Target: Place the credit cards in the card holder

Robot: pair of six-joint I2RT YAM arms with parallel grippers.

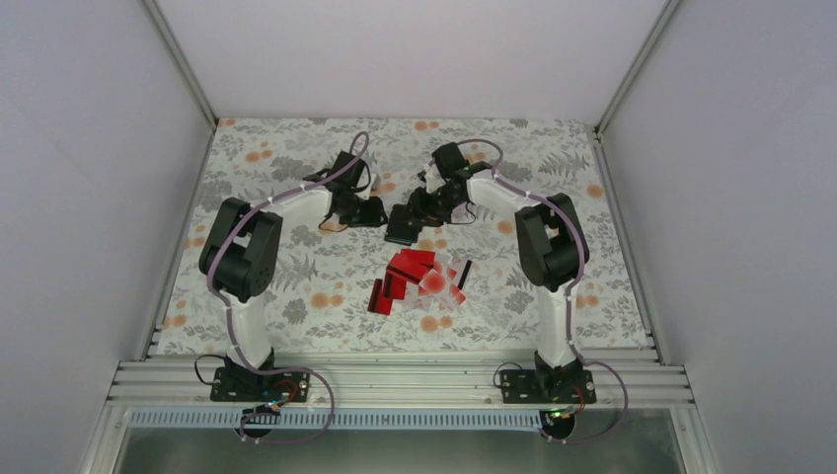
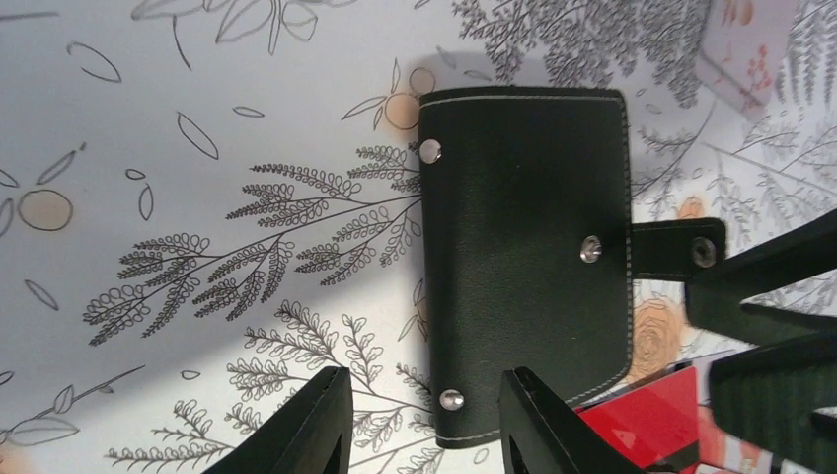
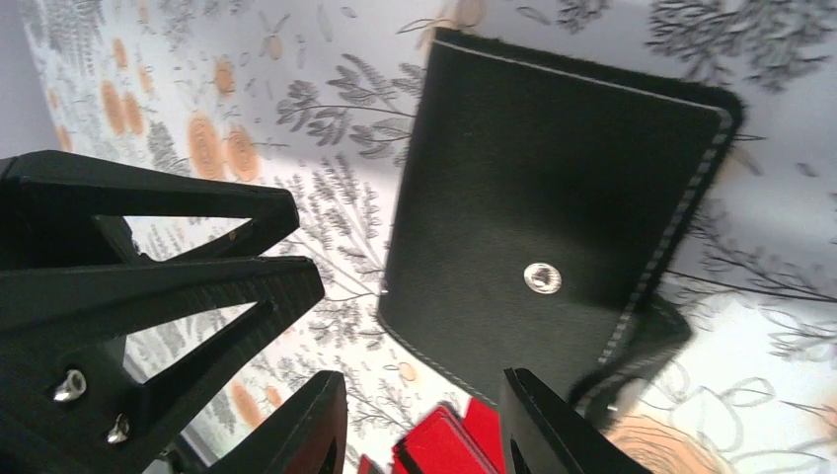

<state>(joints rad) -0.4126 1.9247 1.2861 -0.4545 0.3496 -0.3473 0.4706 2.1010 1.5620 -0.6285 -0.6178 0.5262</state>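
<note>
The card holder [image 2: 528, 257] lies closed and flat on the floral surface [image 1: 553, 178], near its middle in the overhead view, with a tool on either side. Its black leather has pale stitching along the edge and round metal snaps [image 2: 430, 151]. In the left wrist view a short strap tab [image 2: 676, 247] sticks out of it at 3 o'clock.

The credit cards [image 1: 419, 278] sit in a loose fanned heap just at the holder's 6 o'clock as seen from above. Most are glossy red, a few are whitish-clear with a red dot, and some show a black stripe. None is in the holder.

The left tool [image 2: 426, 373] hangs at the holder's 9 o'clock side overhead. Its fingers stand moderately apart with nothing gripped. In its own camera one corner of the holder shows in the gap; I cannot tell whether a finger touches the leather.

The right tool [image 3: 422, 375] comes in from about 1 o'clock overhead. It is likewise half-wide and holds nothing, and its camera looks down on the holder's stitched edge and a red card corner.
</note>
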